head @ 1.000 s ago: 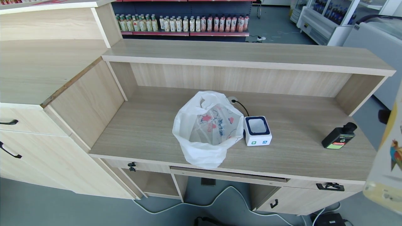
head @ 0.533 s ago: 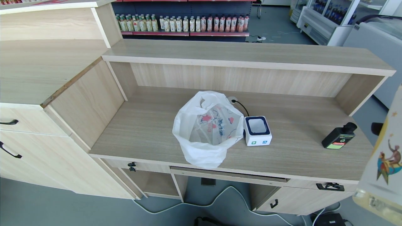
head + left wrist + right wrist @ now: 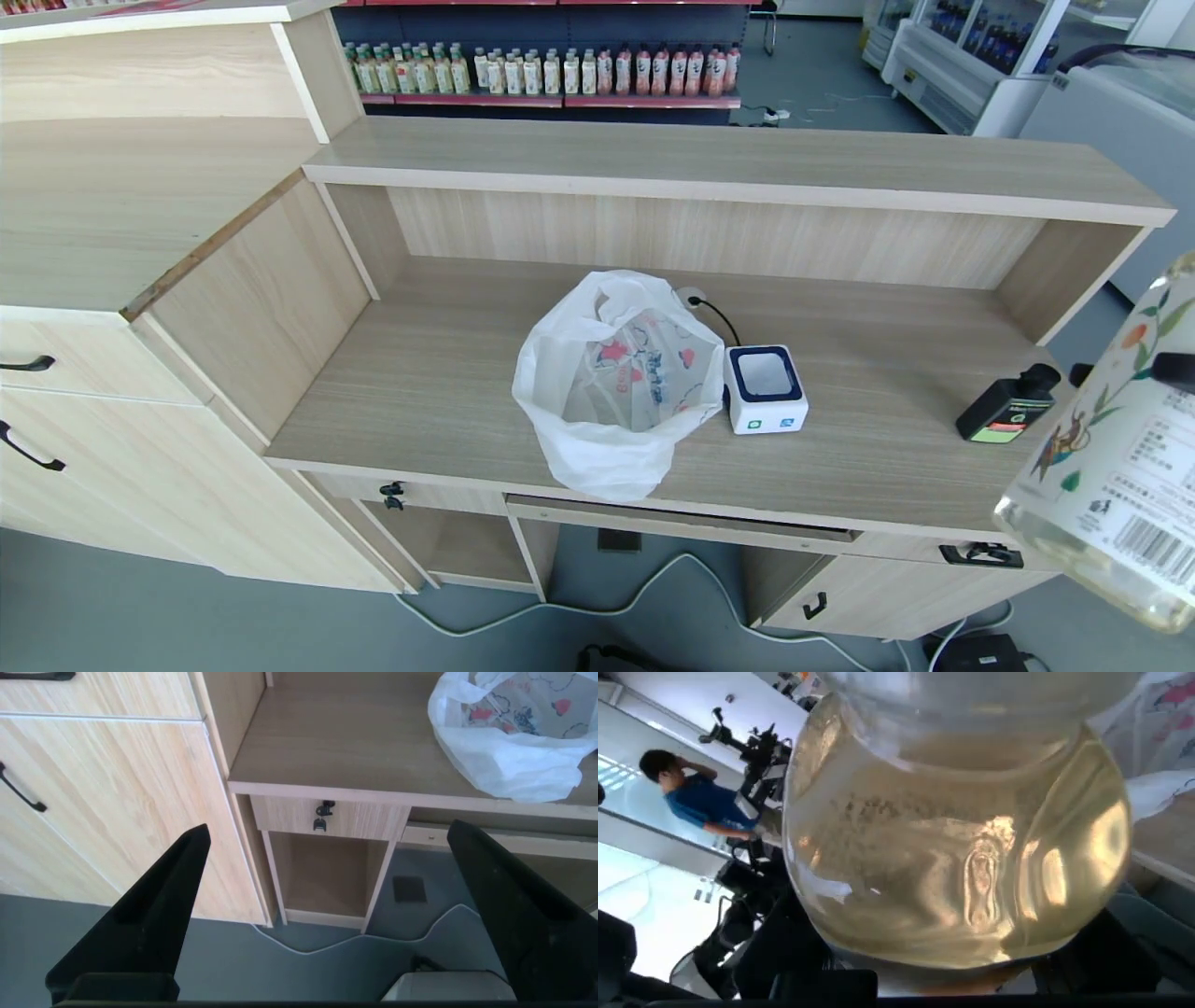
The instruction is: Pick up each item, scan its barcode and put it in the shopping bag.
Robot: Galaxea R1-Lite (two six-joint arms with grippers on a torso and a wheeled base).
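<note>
- Wood surface (image 3: 448, 373) in a shop, so where's the stuff at?
- Clear bottle (image 3: 1111, 448) of yellowish liquid is up in the air off the right end, tilted, with the right jaws clamped on it. Black bottle (image 3: 1008, 406) lies near that end. Scanner (image 3: 764, 387) sits mid-surface, right beside the open white bag (image 3: 611, 378).
- And the left arm?
- Left jaws are spread wide with nothing in them, out front of the surface's left corner.

Left gripper (image 3: 327, 831) hung wide open before the counter (image 3: 887, 448); right gripper (image 3: 1130, 371) clasped a bottle (image 3: 1116, 476) off its right end.
</note>
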